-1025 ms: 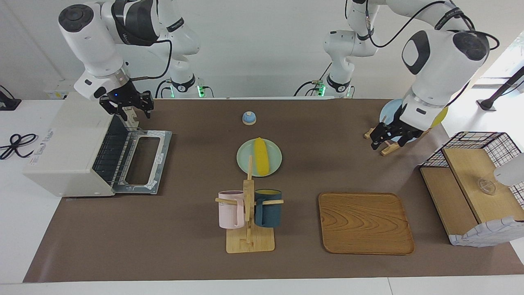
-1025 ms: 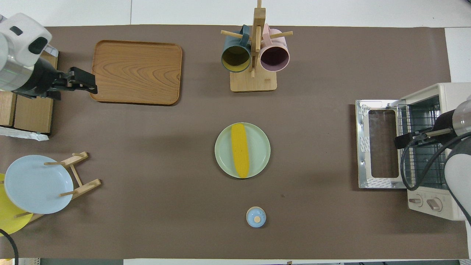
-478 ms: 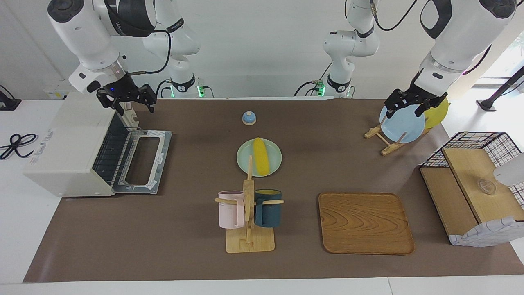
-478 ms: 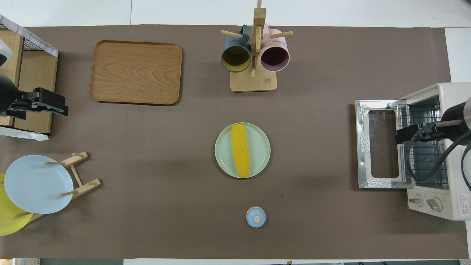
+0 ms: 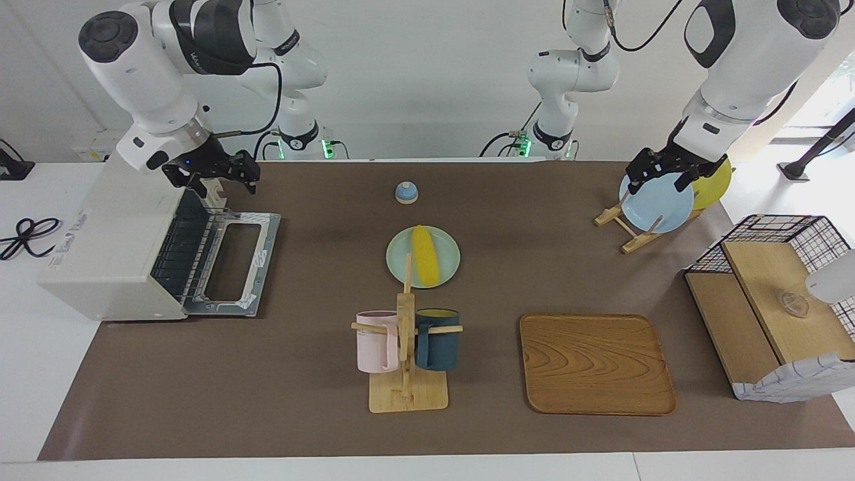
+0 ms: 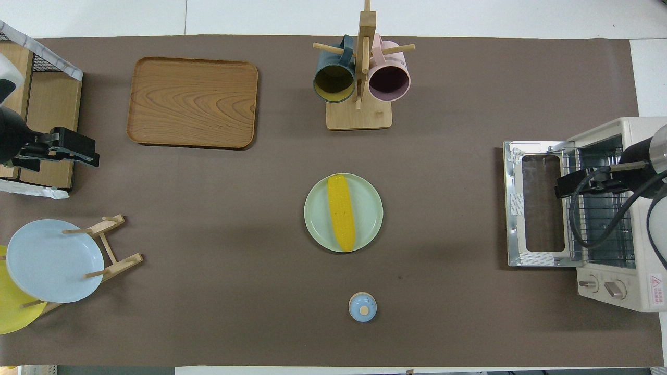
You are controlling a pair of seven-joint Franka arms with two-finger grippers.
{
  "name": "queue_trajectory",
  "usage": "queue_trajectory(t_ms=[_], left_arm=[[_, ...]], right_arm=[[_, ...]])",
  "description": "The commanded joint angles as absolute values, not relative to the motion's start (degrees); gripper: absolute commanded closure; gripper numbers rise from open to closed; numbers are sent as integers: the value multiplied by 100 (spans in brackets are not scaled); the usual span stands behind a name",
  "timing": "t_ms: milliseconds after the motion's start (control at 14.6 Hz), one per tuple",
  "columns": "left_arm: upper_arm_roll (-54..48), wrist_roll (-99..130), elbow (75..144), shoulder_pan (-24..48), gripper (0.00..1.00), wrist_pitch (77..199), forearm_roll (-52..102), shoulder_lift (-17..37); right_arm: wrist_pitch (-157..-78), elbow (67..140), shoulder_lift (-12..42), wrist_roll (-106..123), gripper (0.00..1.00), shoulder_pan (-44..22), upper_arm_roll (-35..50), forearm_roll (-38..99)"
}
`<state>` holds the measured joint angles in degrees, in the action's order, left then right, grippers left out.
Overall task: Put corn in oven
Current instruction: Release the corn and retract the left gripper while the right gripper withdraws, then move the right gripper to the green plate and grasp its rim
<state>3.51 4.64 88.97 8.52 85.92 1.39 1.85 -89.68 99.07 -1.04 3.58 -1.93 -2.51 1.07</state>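
The corn (image 5: 425, 254) lies on a pale green plate (image 5: 447, 270) at the middle of the table; it also shows in the overhead view (image 6: 341, 212). The oven (image 5: 107, 234) stands at the right arm's end, its door (image 5: 264, 257) dropped flat and the wire rack (image 6: 599, 224) showing. My right gripper (image 5: 214, 177) hangs open and empty above the oven's open front, also in the overhead view (image 6: 565, 185). My left gripper (image 5: 660, 175) is raised, open and empty, at the left arm's end above the wire basket (image 5: 628, 230), far from the corn.
A wooden mug rack (image 5: 406, 374) with a pink and a dark blue mug stands farther from the robots than the corn. A wooden tray (image 5: 596, 364) lies beside it. A small blue lidded pot (image 5: 406, 192), a blue plate (image 5: 658, 204), a yellow plate (image 5: 715, 184) and a wire basket (image 5: 775, 300) are also here.
My left gripper rose slightly and shifted sideways, then held. My right gripper rose over the oven's front, then dipped slightly. The corn has not moved.
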Motion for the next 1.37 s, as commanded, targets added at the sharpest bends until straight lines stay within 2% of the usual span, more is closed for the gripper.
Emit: queue_trajectory(t_ms=[0, 342, 547, 615, 683, 752, 1025, 1299], left_arm=[[351, 369, 8860, 765, 0, 8289, 18, 26], [334, 360, 8833, 642, 0, 8305, 70, -17], [334, 369, 8973, 615, 0, 8323, 105, -96], [325, 387, 8982, 615, 0, 8332, 105, -114], [325, 404, 8982, 615, 0, 8349, 105, -114], [325, 404, 8974, 615, 0, 8376, 105, -114], [316, 413, 8974, 633, 0, 8420, 97, -106], [316, 440, 8947, 659, 0, 8402, 97, -114]], right_arm=[[-8745, 9650, 0, 281, 0, -439, -535, 132], [-8824, 9720, -131, 264, 0, -466, -501, 123], [-9585, 10455, -394, 290, 0, -492, -483, 140], [-10137, 10877, -526, 281, 15, -527, -483, 149], [-10430, 11220, -597, 273, 63, -536, -475, 149], [-10589, 11563, -606, 142, 100, -580, -466, 176], [-12248, 12838, -493, -185, 100, -879, -475, 185], [-13489, 13367, 43, -185, 100, -879, -475, 185]])
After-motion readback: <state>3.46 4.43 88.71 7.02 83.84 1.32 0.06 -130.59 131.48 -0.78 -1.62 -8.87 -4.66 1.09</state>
